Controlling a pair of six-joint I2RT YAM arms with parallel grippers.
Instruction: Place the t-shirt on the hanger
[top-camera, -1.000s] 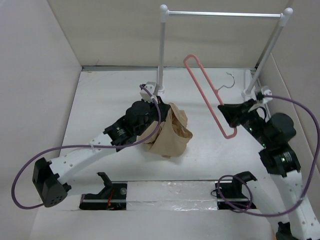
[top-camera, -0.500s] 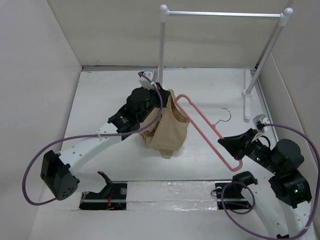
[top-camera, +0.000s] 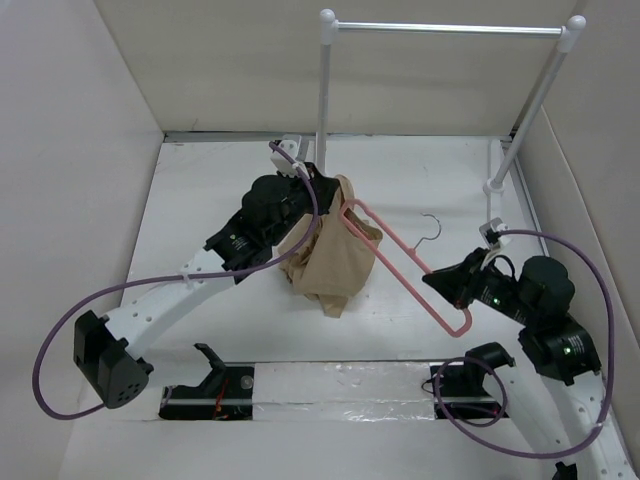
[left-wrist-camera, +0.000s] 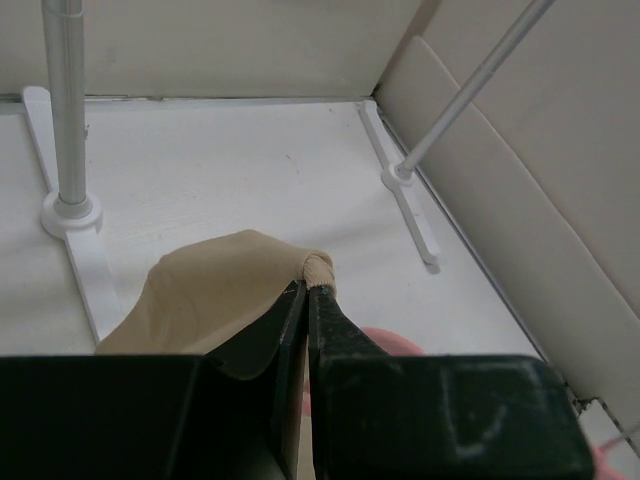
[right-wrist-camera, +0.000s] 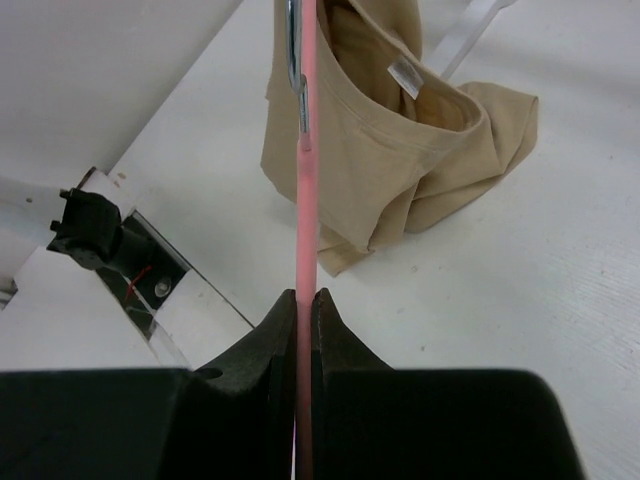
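The tan t-shirt (top-camera: 335, 262) hangs bunched from my left gripper (top-camera: 322, 190), which is shut on its upper edge above the table's middle. In the left wrist view the cloth (left-wrist-camera: 215, 290) is pinched between the shut fingers at the left gripper (left-wrist-camera: 308, 288). My right gripper (top-camera: 440, 283) is shut on the pink hanger (top-camera: 400, 262). The hanger's far end is in front of the shirt; its silver hook (top-camera: 432, 228) points toward the back. In the right wrist view the right gripper (right-wrist-camera: 306, 295) grips the hanger (right-wrist-camera: 306, 200) edge-on, leading to the shirt (right-wrist-camera: 400, 130).
A white-posted rack with a metal rail (top-camera: 445, 28) stands at the back, its posts at left (top-camera: 323, 100) and right (top-camera: 520, 120). Beige walls enclose the table on three sides. A black fixture strip (top-camera: 340, 390) lies along the near edge.
My right gripper has brought the hanger down and leftward, so its far end now sits in front of the shirt. My left gripper has lifted the shirt slightly and shifted toward the back.
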